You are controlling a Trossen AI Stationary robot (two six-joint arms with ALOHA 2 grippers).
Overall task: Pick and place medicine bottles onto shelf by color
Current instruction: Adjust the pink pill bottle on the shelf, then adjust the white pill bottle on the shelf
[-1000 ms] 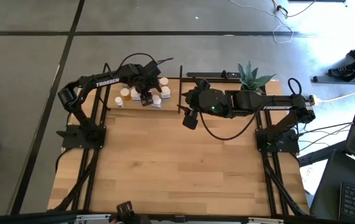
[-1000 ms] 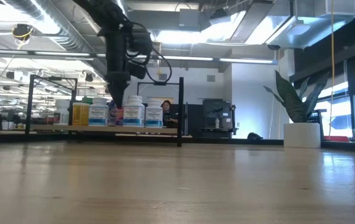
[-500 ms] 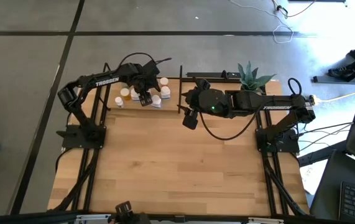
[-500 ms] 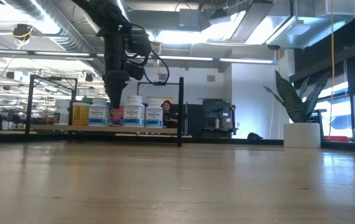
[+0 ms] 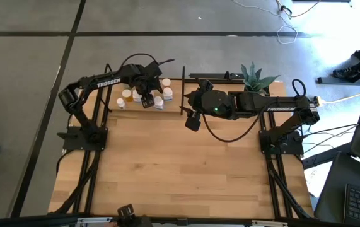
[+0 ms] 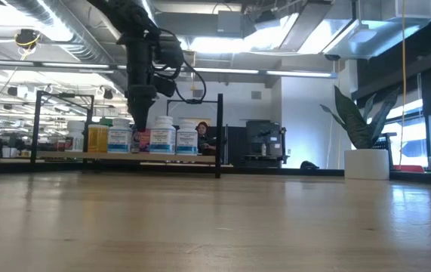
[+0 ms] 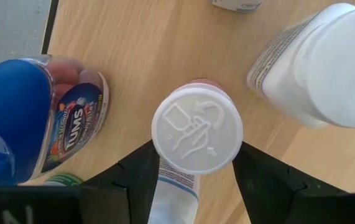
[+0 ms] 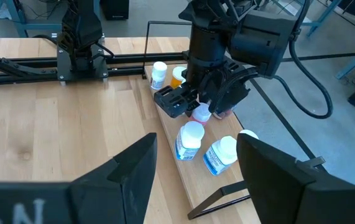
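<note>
The medicine bottles stand upright on their bases on the shelf [image 6: 64,156] at the table's far left: white ones [image 5: 167,94], an orange one [image 5: 128,94] and a blue one [image 7: 15,118]. My left gripper [image 5: 146,101] hangs open over them, pointing down. Its fingers stand on either side of a small pinkish bottle with a white cap [image 7: 197,129], which stands on the shelf between white bottles [image 6: 141,140]. My right gripper [image 5: 193,120] is open and empty above the table, just right of the shelf; it also shows in its wrist view [image 8: 196,180]. My left gripper's fingers [image 7: 141,174] stand close on both sides of the white cap [image 7: 165,149] from above. I cannot tell whether they touch it. The bottle stands upright on the shelf.
Black shelf posts rise at the shelf's right end [image 6: 220,136] and left end [image 6: 38,125]. A potted plant [image 5: 255,79] stands at the far right. A large white bottle [image 7: 332,62] stands close beside my left gripper. The bare tabletop [image 5: 180,170] stretches toward the near edge.
My left gripper has stayed at the same height above the row of bottles. The pinkish bottle has stayed on the shelf.
</note>
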